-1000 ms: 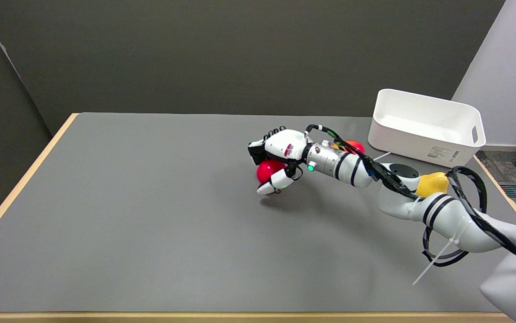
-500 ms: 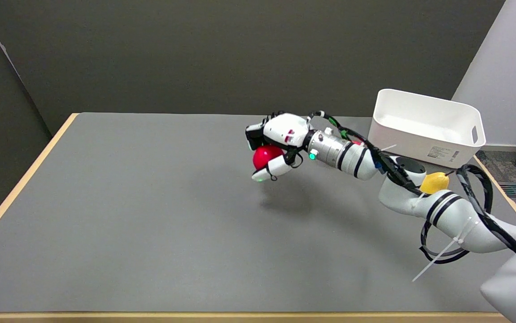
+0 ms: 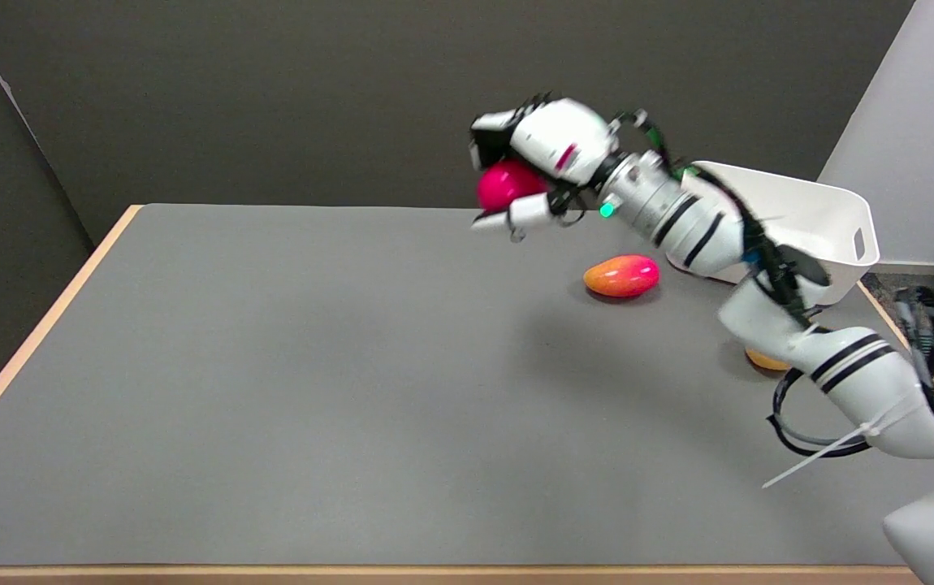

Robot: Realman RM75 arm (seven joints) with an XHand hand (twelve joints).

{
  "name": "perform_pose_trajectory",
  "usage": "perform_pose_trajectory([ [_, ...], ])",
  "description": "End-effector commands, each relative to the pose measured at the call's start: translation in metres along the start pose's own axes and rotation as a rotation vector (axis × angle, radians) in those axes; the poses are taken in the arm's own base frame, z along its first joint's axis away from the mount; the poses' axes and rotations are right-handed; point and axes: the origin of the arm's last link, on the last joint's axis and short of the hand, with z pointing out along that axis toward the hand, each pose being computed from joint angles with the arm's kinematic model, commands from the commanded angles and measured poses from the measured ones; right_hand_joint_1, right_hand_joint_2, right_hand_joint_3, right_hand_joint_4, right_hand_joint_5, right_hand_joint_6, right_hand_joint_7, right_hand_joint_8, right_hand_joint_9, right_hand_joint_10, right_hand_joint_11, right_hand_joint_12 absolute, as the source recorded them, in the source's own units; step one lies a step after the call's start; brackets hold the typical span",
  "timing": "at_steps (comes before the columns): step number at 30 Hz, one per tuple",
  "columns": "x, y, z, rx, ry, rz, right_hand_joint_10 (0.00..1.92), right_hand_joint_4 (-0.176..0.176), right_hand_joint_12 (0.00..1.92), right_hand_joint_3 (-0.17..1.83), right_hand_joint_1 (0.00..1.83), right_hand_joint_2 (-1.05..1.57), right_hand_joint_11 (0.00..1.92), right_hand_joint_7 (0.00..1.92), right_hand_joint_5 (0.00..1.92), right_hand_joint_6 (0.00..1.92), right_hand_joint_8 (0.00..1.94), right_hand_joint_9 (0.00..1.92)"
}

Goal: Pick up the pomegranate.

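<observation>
Your robot hand point(image 3: 544, 154) was clamped around the pomegranate point(image 3: 506, 184), high in the upper middle of the frame, well above the counter point(image 3: 288, 366); you needed to hold it steady.

Even, dimmish overhead light, soft shadows on table point(image 3: 272, 366), arm point(image 3: 678, 219) w/ slight motion blur

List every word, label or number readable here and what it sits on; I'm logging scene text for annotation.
No text can be read.
White bin: the arm hides where any label might be.
Robot hand, holding the pomegranate: a small red mark on its white shell, too blurred to read.
Orange-red fruit, table: no text.
</observation>
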Motion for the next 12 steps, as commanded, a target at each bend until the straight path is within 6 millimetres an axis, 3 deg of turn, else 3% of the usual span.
perform_pose_trajectory([
  [1, 0.086, 0.097, -0.061, -0.414, 0.042, -0.373, 1.45, -0.149, 1.78, 0.25, 1.35, 1.10, 0.81, 0.85, 0.60, 1.51, 1.27, 0.80],
  [12, 0.056, 0.185, -0.111, -0.719, -0.097, -0.287, 1.45, -0.149, 1.75, 0.24, 1.35, 1.10, 0.79, 0.85, 0.60, 1.51, 1.27, 0.80],
])
